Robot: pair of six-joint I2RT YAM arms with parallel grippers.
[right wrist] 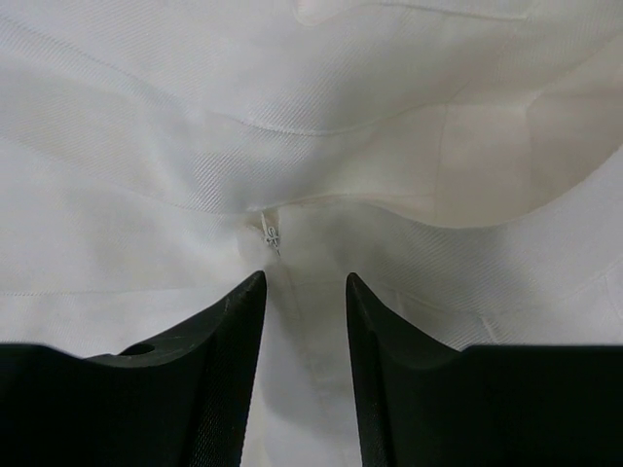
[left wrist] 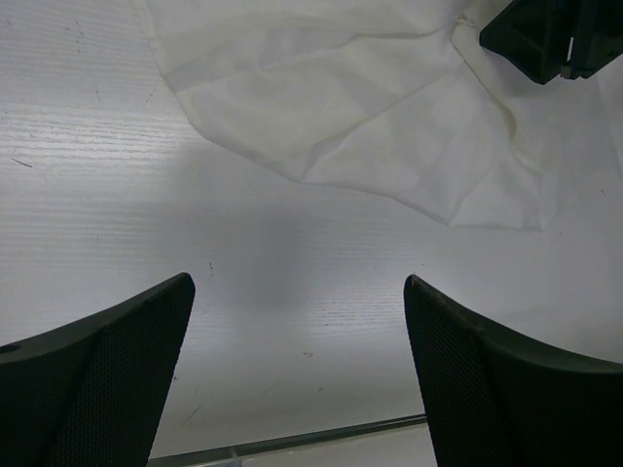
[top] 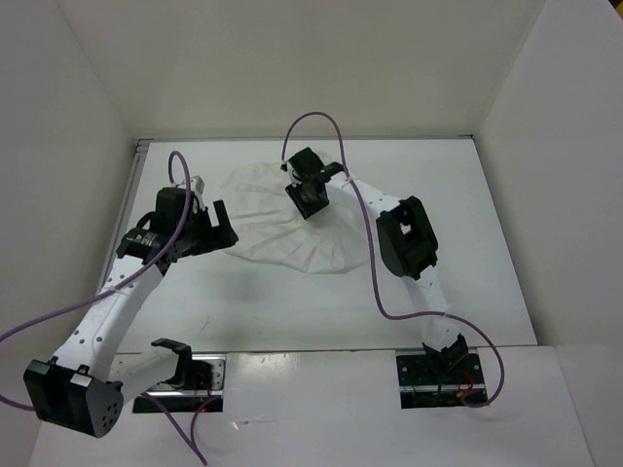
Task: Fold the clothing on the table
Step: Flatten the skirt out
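Note:
The clothing [top: 277,226] is a white, fan-shaped pleated garment spread on the table [top: 467,224]. My right gripper [top: 310,197] is lowered onto its upper middle. In the right wrist view its fingers stand partly apart, straddling a raised seam of the clothing [right wrist: 389,146] beside a small zip pull [right wrist: 271,233]; the right gripper [right wrist: 304,277] shows cloth in the gap between its jaws. My left gripper [top: 220,230] hovers at the garment's left edge. In the left wrist view the left gripper [left wrist: 297,282] is wide open over bare table [left wrist: 292,243], and the clothing [left wrist: 370,107] lies just beyond its fingertips.
Upright white walls [top: 68,146] enclose the table on three sides. A thin metal edge [left wrist: 292,443] runs along the table under the left fingers. Purple cables [top: 389,302] loop from both arms. The right gripper's black body [left wrist: 550,34] shows at the top right of the left wrist view.

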